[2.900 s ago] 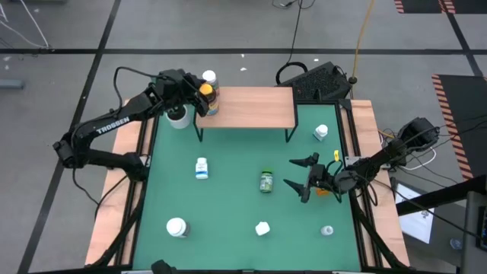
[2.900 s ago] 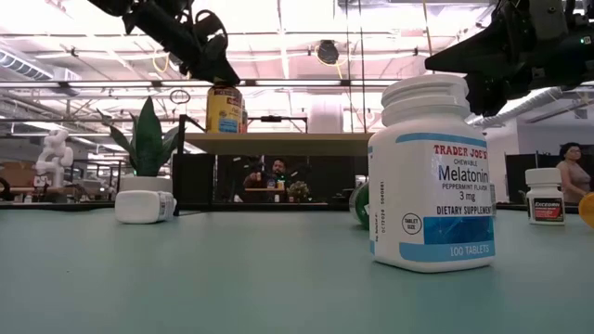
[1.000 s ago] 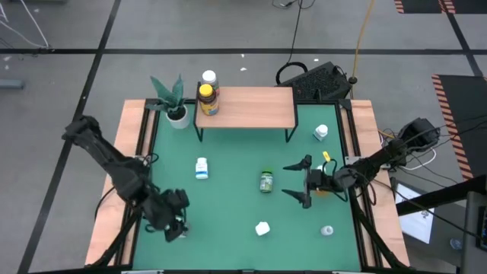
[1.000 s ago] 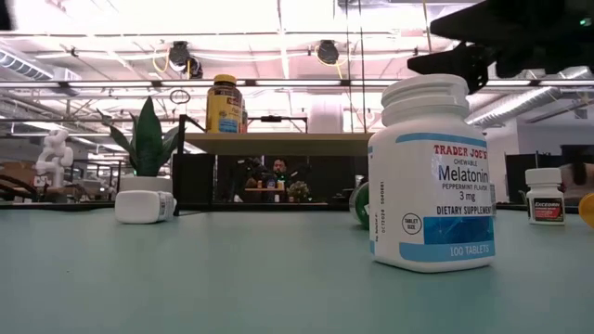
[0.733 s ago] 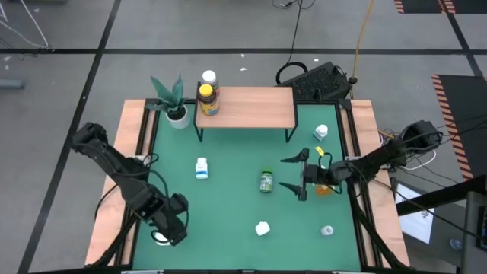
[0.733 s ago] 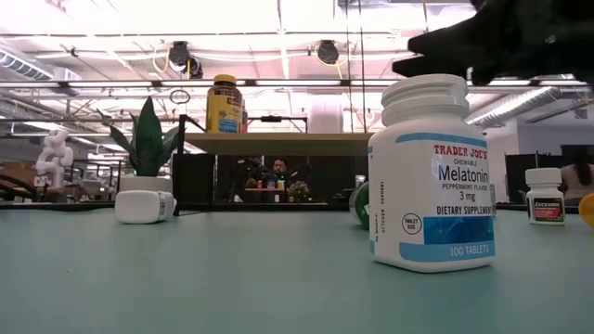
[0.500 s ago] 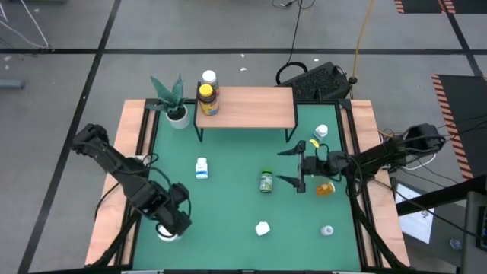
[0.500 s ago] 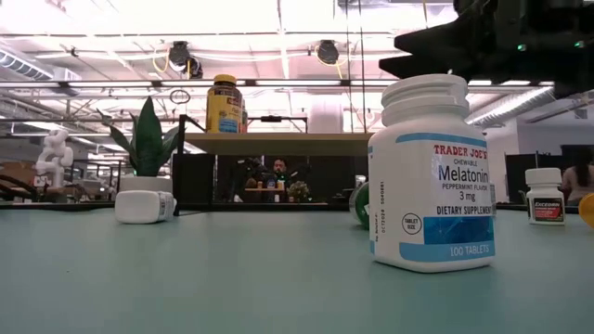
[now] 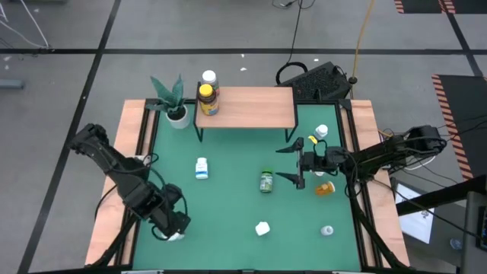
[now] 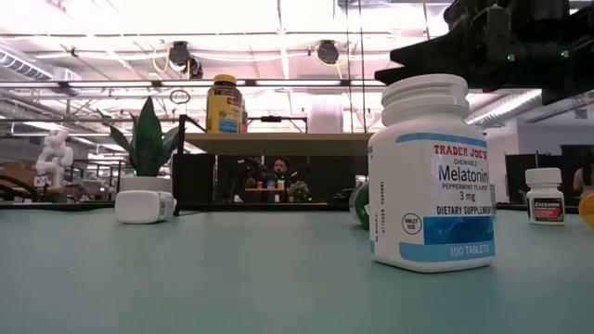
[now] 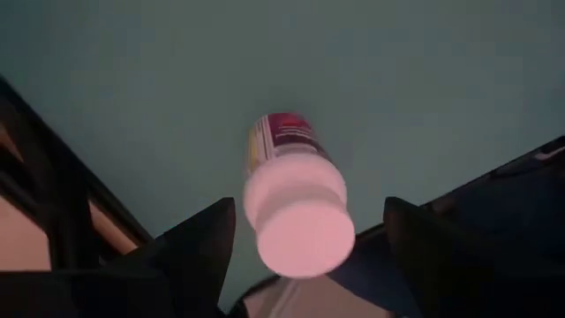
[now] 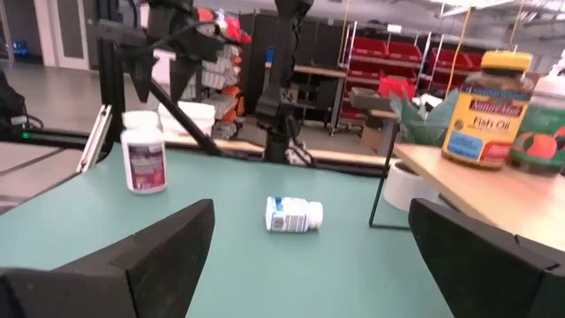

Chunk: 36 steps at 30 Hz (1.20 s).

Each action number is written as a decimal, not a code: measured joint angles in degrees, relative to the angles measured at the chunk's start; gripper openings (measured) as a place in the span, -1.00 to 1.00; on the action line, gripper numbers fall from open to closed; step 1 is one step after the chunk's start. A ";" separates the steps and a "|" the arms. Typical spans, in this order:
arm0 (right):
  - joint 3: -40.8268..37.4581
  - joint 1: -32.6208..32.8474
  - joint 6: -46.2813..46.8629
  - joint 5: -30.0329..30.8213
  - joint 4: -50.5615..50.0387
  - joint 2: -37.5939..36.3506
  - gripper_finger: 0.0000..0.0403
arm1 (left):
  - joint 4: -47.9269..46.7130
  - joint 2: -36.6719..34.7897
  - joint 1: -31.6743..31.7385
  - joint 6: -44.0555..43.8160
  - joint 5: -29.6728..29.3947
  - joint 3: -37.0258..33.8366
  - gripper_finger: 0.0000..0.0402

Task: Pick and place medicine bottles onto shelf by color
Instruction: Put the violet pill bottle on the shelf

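Observation:
My left gripper (image 9: 172, 226) is open near the table's near left corner, above an upright white-capped bottle (image 11: 296, 221). Its fingers stand on either side of the cap without touching it. My right gripper (image 9: 289, 162) is open and empty, just right of the green bottle (image 9: 266, 181). An amber, yellow-capped bottle (image 9: 205, 99) and a white-capped one (image 9: 209, 78) stand on the light-wood shelf (image 9: 251, 106). A white bottle (image 9: 201, 168) lies on its side. An orange one (image 9: 326, 187) lies behind my right gripper.
A Melatonin bottle (image 10: 432, 172) stands near the front edge (image 9: 262, 228). More white bottles stand at the far right (image 9: 321, 132) and near right (image 9: 327, 230). A potted plant (image 9: 175, 103) stands left of the shelf. Wooden borders frame the green table.
My right gripper has gone toward the table's far edge and a little left, staying open, and now stands right of the green bottle. My left gripper has moved from the far left, by the plant, down to over the white-capped bottle at the near left.

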 joint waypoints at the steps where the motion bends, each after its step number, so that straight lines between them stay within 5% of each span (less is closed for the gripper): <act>1: -0.02 0.00 0.30 0.00 -0.51 0.00 0.86 | 0.11 0.00 -0.67 -1.65 0.00 -0.01 0.45; 16: -0.02 0.22 2.74 -0.02 -3.07 0.00 0.86 | 5.49 0.04 -5.15 -14.49 0.05 -1.71 0.45; 24: -0.02 0.20 2.49 -0.02 -3.00 0.00 0.86 | 6.88 0.04 -5.20 -13.48 -0.04 -4.38 0.45; 36: -0.02 0.20 2.52 -0.02 -3.06 0.00 0.86 | 7.21 0.04 -5.31 -5.84 -8.04 -4.41 0.45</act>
